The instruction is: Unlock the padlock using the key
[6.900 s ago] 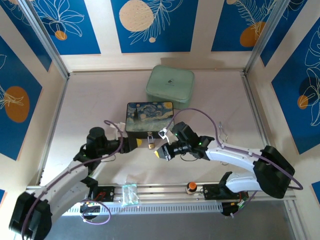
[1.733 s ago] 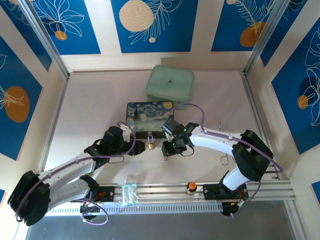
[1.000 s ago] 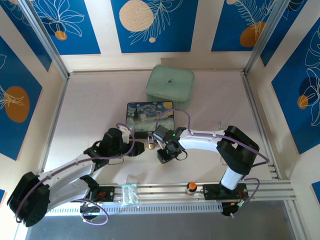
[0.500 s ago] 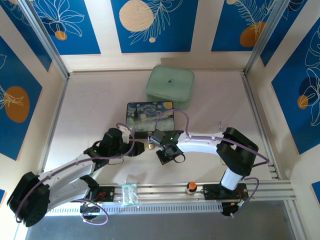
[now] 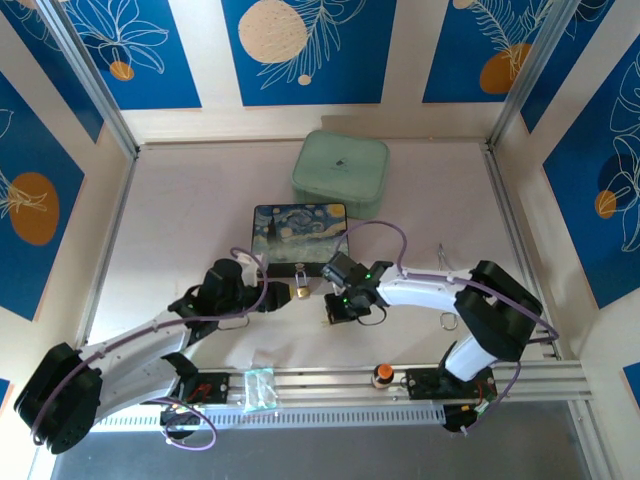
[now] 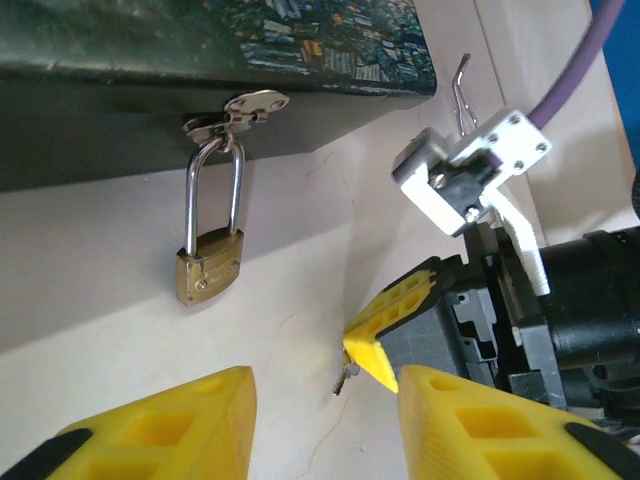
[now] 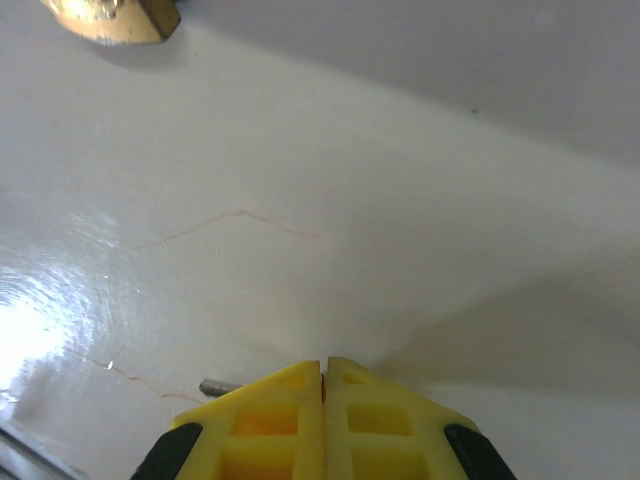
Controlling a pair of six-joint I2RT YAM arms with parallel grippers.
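Observation:
The small brass padlock [image 6: 210,265] hangs by its silver shackle from the hasp [image 6: 240,108] on the front of the dark-blue painted box [image 5: 298,238]. In the top view the padlock [image 5: 300,290] lies between the two grippers. My left gripper [image 6: 325,430] is open, just short of the padlock, with nothing between its fingers. To the padlock's right, my right gripper [image 5: 335,312] is shut low over the table. The thin grey key [image 6: 345,378] sticks out from its yellow fingertips. In the right wrist view the key [image 7: 212,387] shows beside the shut gripper [image 7: 323,375], and the padlock [image 7: 110,20] is at the top left.
A pale green case [image 5: 340,172] sits behind the box. Bent wire loops [image 5: 445,262] lie by the right arm's forearm. An orange-topped knob [image 5: 382,375] and a clear plastic bag [image 5: 258,388] rest on the front rail.
My right gripper has shut on the key at the table and its arm has come down. The left gripper has closed a little and moved down.

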